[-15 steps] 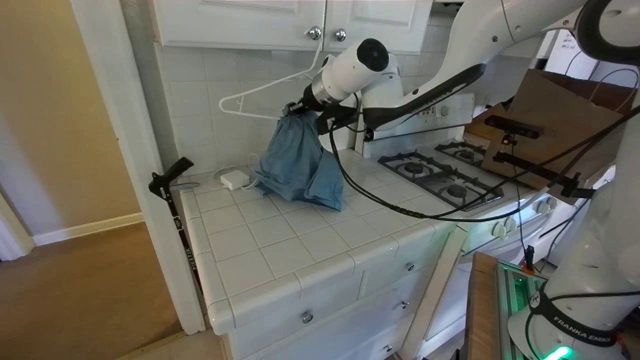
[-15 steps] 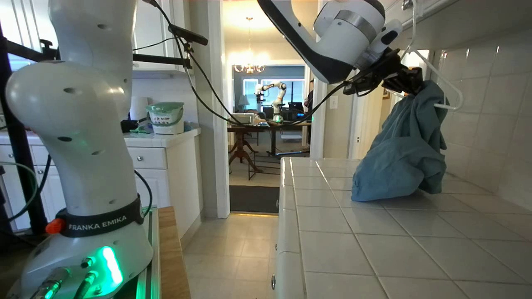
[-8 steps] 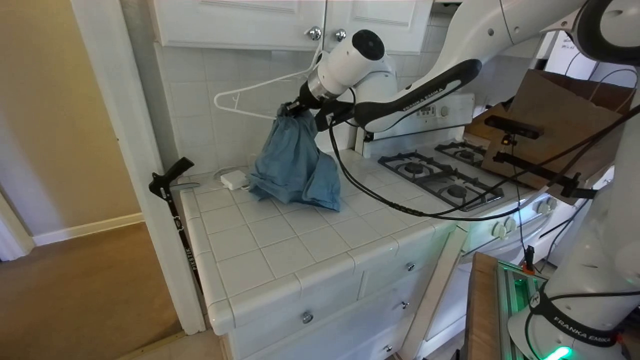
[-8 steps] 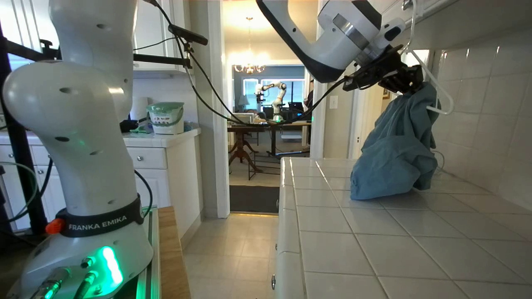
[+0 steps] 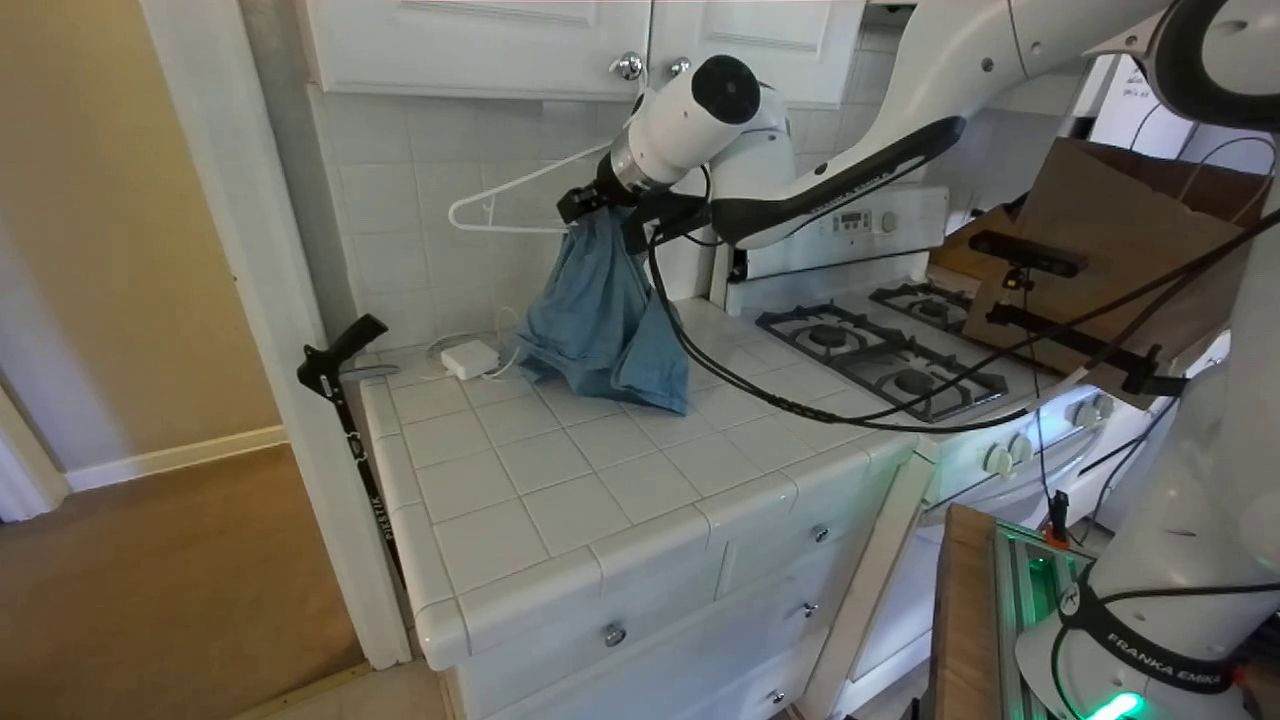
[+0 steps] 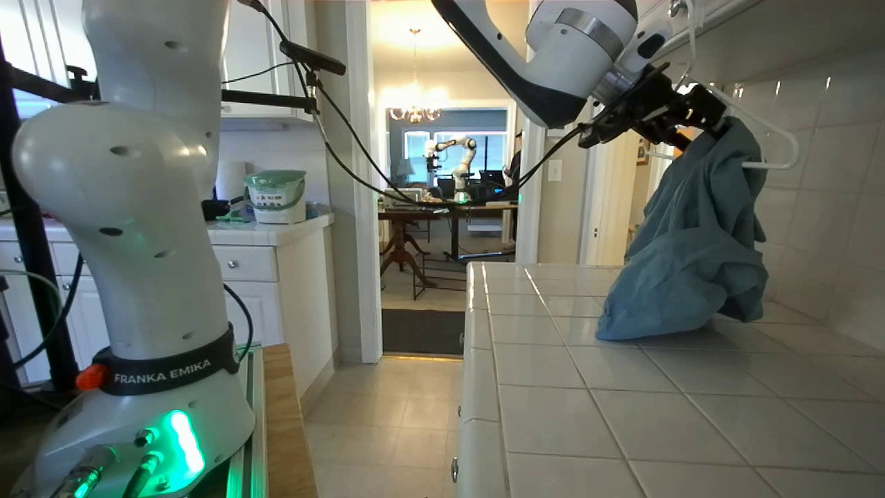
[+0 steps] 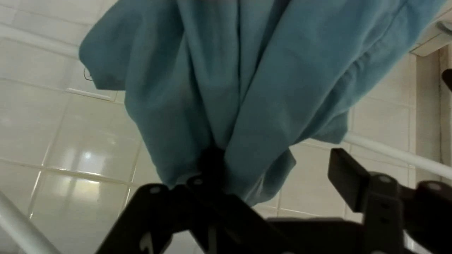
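The gripper (image 7: 277,167) has its fingers spread wide, with nothing pinched between them. In the wrist view the left finger (image 7: 213,169) is a dark, poorly lit shape against the folds of the blue cloth (image 7: 226,88), while the right finger (image 7: 349,180) stands clear, pale wall tile (image 7: 310,178) showing between it and the cloth. In both exterior views the cloth hangs bunched from just beside the gripper, at the lower bar of the white hanger (image 7: 399,154), down close to the tiled countertop (image 5: 560,470). It covers the middle of that bar, so I cannot tell whether it is folded over the bar or lies only on the near side. The hanger hooks on the left cabinet knob (image 5: 628,66); in an exterior view the arm (image 5: 690,125) hides much of its right half.

Left of the cloth, a white power adapter (image 5: 470,358) sits toward the far wall. A black reaching tool (image 5: 345,370) stands at the counter's left end, its foot out of sight. To the right, a cardboard box (image 5: 1120,230) hides part of the stove (image 5: 990,365).
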{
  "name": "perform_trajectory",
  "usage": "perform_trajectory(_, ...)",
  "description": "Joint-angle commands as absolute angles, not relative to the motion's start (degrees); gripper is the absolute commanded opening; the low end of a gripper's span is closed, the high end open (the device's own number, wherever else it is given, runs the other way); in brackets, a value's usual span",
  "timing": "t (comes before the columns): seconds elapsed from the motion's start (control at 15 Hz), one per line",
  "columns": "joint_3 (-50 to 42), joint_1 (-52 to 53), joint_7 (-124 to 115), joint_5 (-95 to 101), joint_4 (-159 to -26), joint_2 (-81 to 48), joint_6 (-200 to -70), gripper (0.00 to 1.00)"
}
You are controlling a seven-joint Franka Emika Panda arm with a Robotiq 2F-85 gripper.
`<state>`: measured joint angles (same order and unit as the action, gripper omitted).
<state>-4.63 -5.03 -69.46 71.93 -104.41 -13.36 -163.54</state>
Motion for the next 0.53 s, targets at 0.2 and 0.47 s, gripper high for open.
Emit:
perform_trajectory(0.2,-5.3,-3.8,-77.0,77.6,-104.0,-15.2,-159.9,1.0)
perform_trajectory(0.47,-4.7,-2.4,-79.4,78.0,-105.6,-13.0,-155.0,1.0)
